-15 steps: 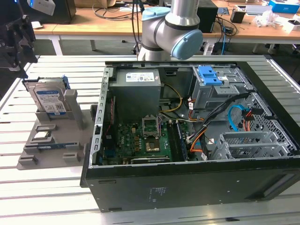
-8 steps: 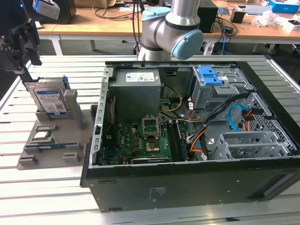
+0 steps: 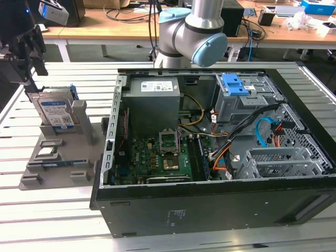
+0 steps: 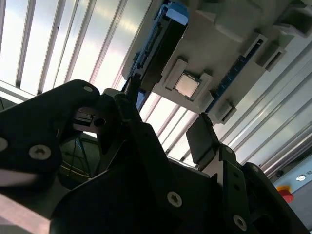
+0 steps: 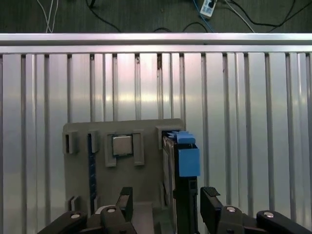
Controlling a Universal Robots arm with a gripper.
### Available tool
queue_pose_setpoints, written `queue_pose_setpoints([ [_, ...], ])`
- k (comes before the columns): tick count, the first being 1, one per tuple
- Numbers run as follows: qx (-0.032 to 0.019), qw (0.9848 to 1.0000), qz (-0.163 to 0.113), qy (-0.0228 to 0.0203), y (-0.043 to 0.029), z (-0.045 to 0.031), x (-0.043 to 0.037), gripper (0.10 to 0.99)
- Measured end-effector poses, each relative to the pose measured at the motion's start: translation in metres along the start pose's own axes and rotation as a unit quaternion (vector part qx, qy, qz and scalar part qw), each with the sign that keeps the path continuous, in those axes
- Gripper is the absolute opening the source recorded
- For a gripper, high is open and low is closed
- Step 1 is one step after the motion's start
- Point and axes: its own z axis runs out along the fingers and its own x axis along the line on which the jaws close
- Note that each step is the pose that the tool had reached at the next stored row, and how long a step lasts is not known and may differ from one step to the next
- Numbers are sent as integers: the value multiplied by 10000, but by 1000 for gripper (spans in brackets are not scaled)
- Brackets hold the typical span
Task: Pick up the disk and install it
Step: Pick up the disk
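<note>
On the holder [image 3: 58, 157], at its end slot: the disk [image 3: 55, 113], upright on edge, label outward, blue bracket round it; untouched and not yet lifted. Over the holder, just above the disk's top edge: gripper [image 3: 31, 73], released, holding nothing; in the first wrist view its fingers [image 5: 210, 202] stand apart on either side of the disk's thin edge. Elsewhere on the holder: a chip [image 5: 122, 145] in a shallow pocket. Beside the holder: the open case [image 3: 210, 210], both on the slatted table [image 3: 52, 220]. Hazards, as judged: one finger looks nearer the disk than the other, so an off-centre close could tip the disk in its slot or drag the holder; a grip on the plastic bracket rather than the metal faces could flex and slip; a skewed descent could strike the top edge.
</note>
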Motion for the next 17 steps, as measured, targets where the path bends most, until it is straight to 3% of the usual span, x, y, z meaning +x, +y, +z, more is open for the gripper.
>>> queue_pose_setpoints([
  [3,2,10000,0,-3,17,41,-52,659],
  [7,1,10000,0,-2,80,105,-64,659],
  [13,-1,10000,-34,0,79,228,-102,659],
  [17,-1,10000,-66,1,82,313,-178,659],
])
